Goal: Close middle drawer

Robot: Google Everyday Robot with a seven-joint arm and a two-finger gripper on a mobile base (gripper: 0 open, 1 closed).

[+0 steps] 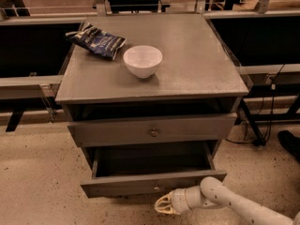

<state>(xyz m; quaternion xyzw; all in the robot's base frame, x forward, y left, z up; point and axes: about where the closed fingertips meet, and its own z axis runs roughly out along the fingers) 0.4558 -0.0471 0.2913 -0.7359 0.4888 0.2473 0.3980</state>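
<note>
The middle drawer (140, 185) is a grey wooden drawer pulled partway out of the grey cabinet. Its deep plain box is open to view and its flat front has a small round knob (156, 188). My gripper (162, 205) is at the end of the white arm coming in from the lower right. It sits just below and in front of the drawer front, close to the knob. I cannot tell if it touches the front.
The upper drawer (153, 132) stands slightly out, just above the open one. On the cabinet top (197, 55) sit a white bowl (142, 60) and a dark blue snack bag (98, 40). Dark railed benches flank the cabinet. Cables hang at the right.
</note>
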